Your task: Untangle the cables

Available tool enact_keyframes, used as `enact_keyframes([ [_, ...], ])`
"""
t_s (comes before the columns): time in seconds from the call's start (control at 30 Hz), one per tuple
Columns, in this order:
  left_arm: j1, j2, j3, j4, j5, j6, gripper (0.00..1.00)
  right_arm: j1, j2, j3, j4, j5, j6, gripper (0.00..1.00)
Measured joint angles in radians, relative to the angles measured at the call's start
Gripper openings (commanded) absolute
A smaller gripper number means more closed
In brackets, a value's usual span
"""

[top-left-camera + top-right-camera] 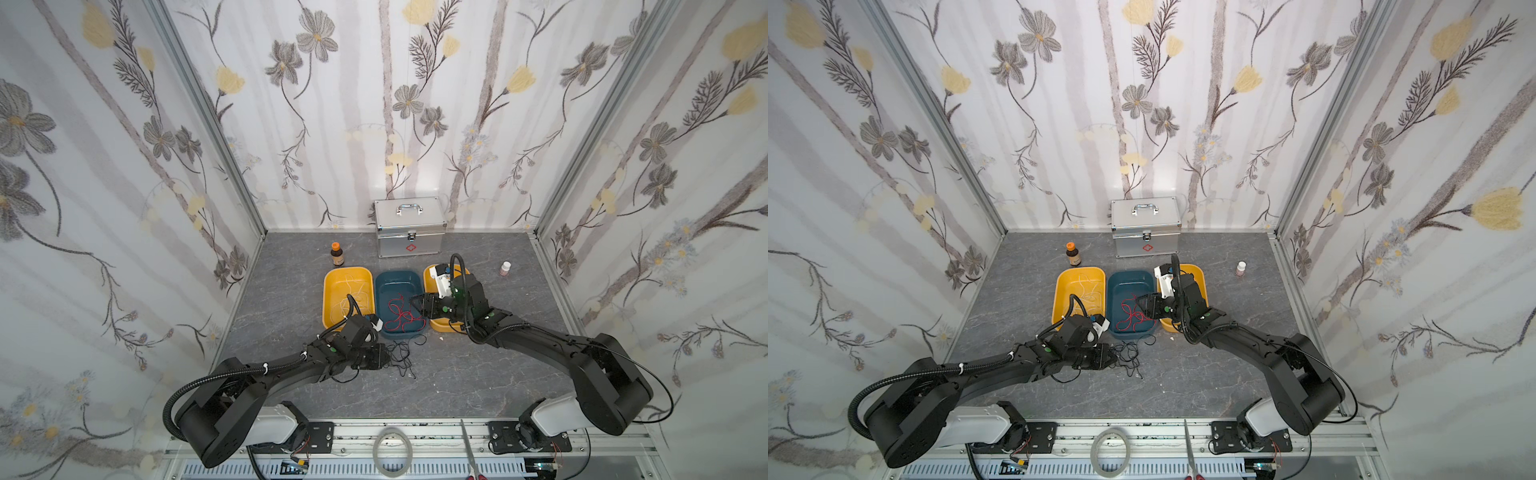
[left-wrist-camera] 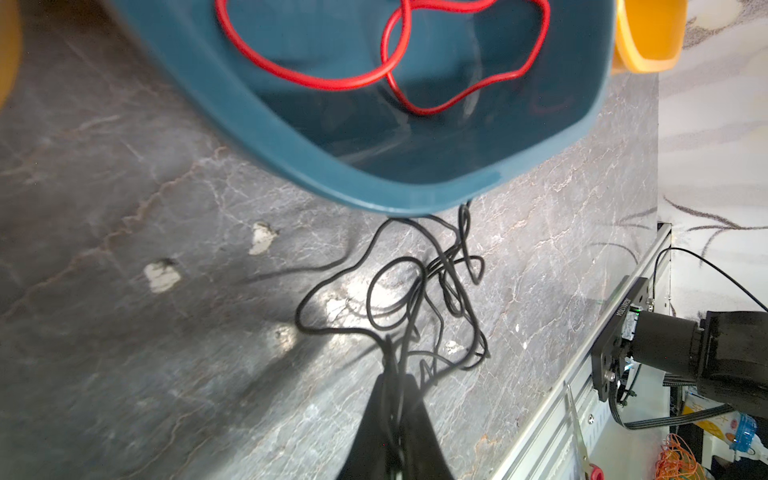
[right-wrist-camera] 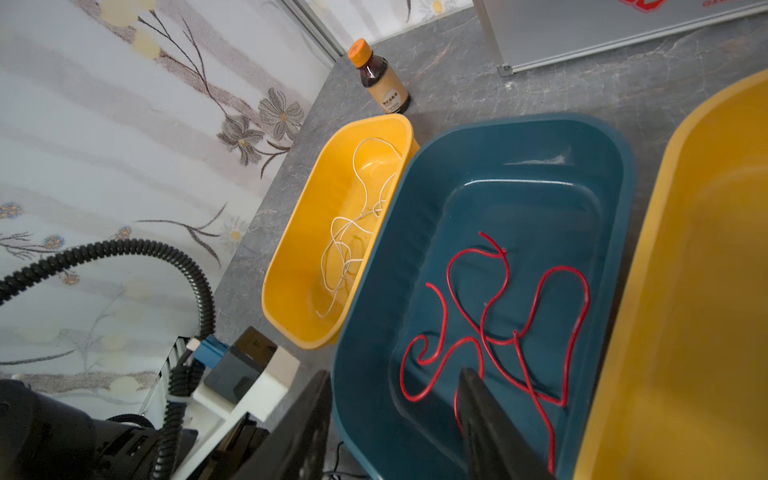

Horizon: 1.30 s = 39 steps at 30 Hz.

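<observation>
Left gripper pinches thin black cable; right gripper gapes above looped red cable in teal tray.

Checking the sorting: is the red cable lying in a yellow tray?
No, the red cable lies loose on the floor of the blue tray.

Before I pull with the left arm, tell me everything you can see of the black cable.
The black cable is thin, flexible, matte wire, rubbery-looking, bunched into a loose snarl of overlapping loops. It lies on the grey marbled table just outside the blue tray, with one strand running up to the tray's near rim. The left claw is shut on a few strands at one edge of the snarl. Its ends, and whether it is a single wire, cannot be made out.
</observation>
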<state>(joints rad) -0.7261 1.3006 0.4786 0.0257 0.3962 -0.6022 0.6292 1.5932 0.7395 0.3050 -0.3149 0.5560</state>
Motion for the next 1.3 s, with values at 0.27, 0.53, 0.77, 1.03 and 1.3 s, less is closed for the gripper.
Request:
enact_keyframes([
  [0.27, -0.008, 0.003, 0.008, 0.000, -0.003, 0.000, 0.09, 0.018, -0.221, -0.222, -0.023, -0.005, -0.022, 0.54],
  [0.53, -0.032, 0.031, 0.035, -0.009, 0.014, 0.010, 0.00, 0.024, -0.306, -0.364, -0.049, 0.002, -0.025, 0.54],
  [0.77, -0.134, 0.013, 0.074, -0.061, 0.047, 0.054, 0.00, 0.033, -0.263, -0.392, -0.043, 0.032, -0.025, 0.54],
  [1.03, -0.167, -0.071, 0.069, -0.126, 0.043, 0.076, 0.00, 0.039, -0.238, -0.424, -0.010, 0.039, -0.026, 0.58],
  [1.3, -0.167, -0.013, 0.082, -0.153, -0.003, 0.083, 0.00, 0.064, -0.317, -0.472, 0.005, 0.008, -0.034, 0.62],
])
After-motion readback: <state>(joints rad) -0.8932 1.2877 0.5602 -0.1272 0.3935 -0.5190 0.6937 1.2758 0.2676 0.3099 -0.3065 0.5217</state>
